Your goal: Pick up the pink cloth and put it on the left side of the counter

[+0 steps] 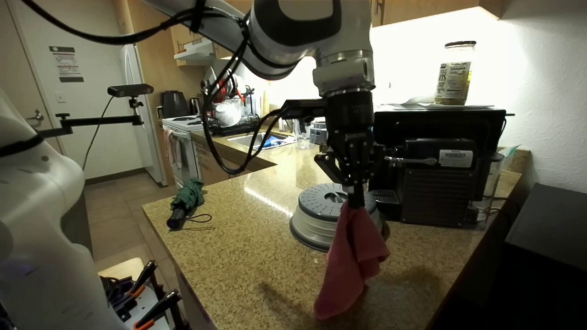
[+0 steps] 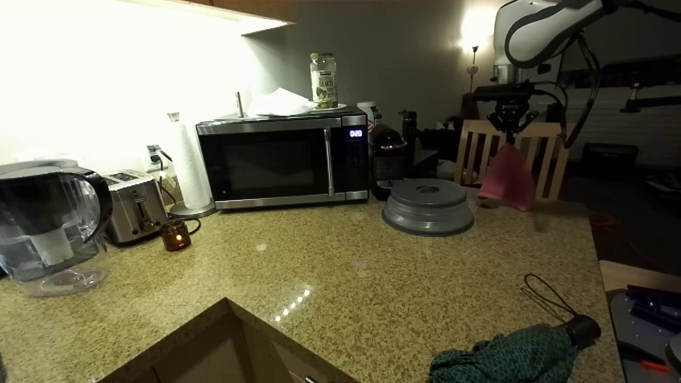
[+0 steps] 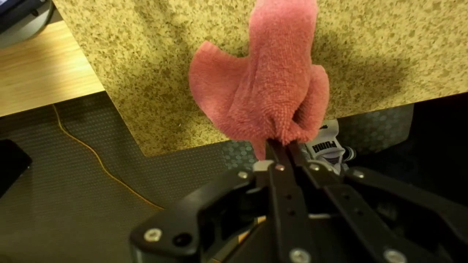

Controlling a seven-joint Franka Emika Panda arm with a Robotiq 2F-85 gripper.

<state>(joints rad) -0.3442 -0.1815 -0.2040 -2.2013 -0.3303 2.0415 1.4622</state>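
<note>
- Microwave point(image 2: 271, 165) at upper centre of an exterior view, a jar point(image 2: 324, 82) above it.
- Paper roll point(image 2: 190, 165), toaster point(image 2: 135, 207) and water jug point(image 2: 45, 223), ranged toward the left edge of the same frame.
- Round grey cover point(image 2: 427, 207), right of centre in both exterior views.
- Green umbrella point(image 2: 505, 356), bottom right of an exterior view.
- Dish rack point(image 1: 238, 127), upper left of an exterior view.
- Yellow cord point(image 3: 101, 165), lower left of the wrist view.

Kitchen: microwave point(image 2: 266, 165) on counter point(image 2: 330, 255); paper towel roll point(image 2: 190, 165) just beside microwave, toaster point(image 2: 139, 210) near it, stove point(image 1: 185, 149) well apart.
</note>
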